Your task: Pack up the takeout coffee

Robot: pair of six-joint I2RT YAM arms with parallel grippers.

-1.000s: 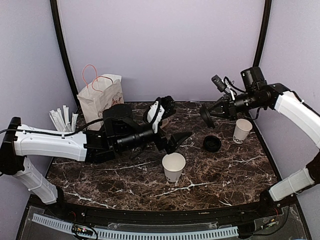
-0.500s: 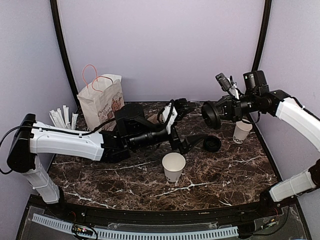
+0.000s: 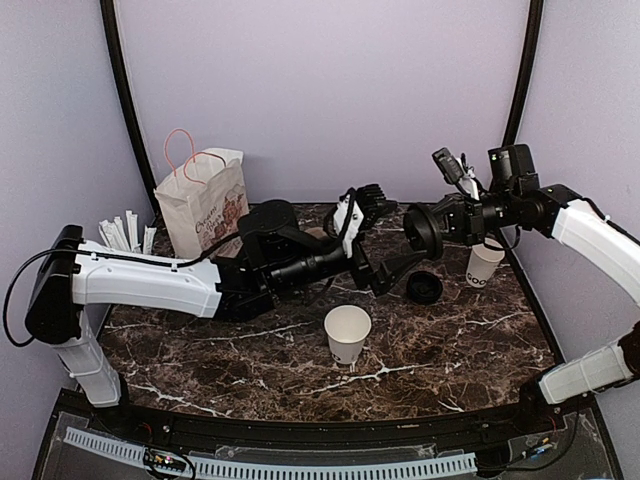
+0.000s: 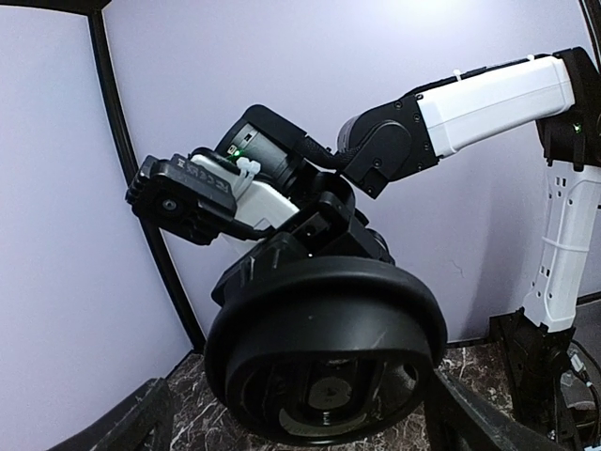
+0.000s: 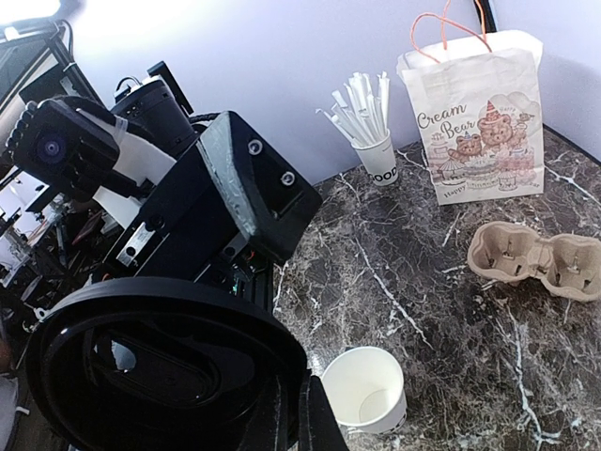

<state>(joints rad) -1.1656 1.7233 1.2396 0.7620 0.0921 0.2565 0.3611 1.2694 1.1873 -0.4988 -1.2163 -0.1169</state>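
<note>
Dark brown marble desk (image 3: 470, 350). The white and black left arm (image 3: 150, 285) reaches across it towards the right. The white and black right arm (image 3: 590, 225) comes in from the far right.

White paper bag with pink handles and a bear print (image 3: 203, 198) stands upright at the far left of the desk. A brown cardboard two-cup carrier (image 5: 549, 261) lies near the bag. A white cup holding white wrapped straws (image 5: 376, 155) stands just beside the bag.

The takeout coffee is in parts. The small tapered white paper cup (image 3: 347, 333) stands upright near the desk centre, top open, no lid on it, apart from both arms.

A second white printed cup (image 3: 485, 266) stands at the right, below the right wrist.

The right fingers (image 5: 310, 423) are closed, pinching the rim of the black round plastic lid (image 3: 422, 230), which is held in the air on edge and faces the left arm. The left fingers (image 3: 400, 267) are spread wide with nothing gripped, one on each side of that lid. Cannot tell if they touch it.

A second black round lid (image 3: 424, 288) lies flat on the desk, between the two cups.
</note>
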